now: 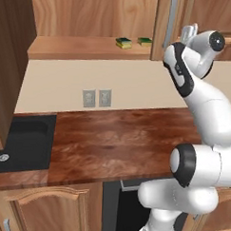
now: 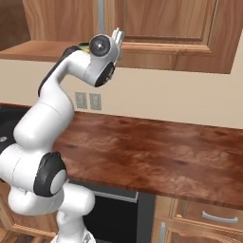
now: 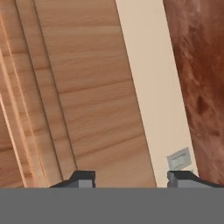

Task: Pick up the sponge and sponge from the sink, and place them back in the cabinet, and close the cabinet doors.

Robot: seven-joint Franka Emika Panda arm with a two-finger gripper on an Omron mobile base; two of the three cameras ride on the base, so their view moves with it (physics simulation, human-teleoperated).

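1. Fingers (image 1: 190, 32) raised high at the right, tips apart with nothing between them.
2. Just left of them: a cabinet door (image 1: 162, 24), shut and seen from the front, long axis upright, with a slim silver handle (image 1: 172, 17).
3. Both sponges (image 1: 124, 42) side by side on the shelf of the cabinet (image 1: 73, 48), left of the fingers and not touching each other.
4. Far-left door (image 1: 10, 60) open, above the sink (image 1: 26, 142); nothing visible in the basin.
5. Likely left to do: pushing the far-left door shut.
6. Bench (image 1: 126, 141) well below.
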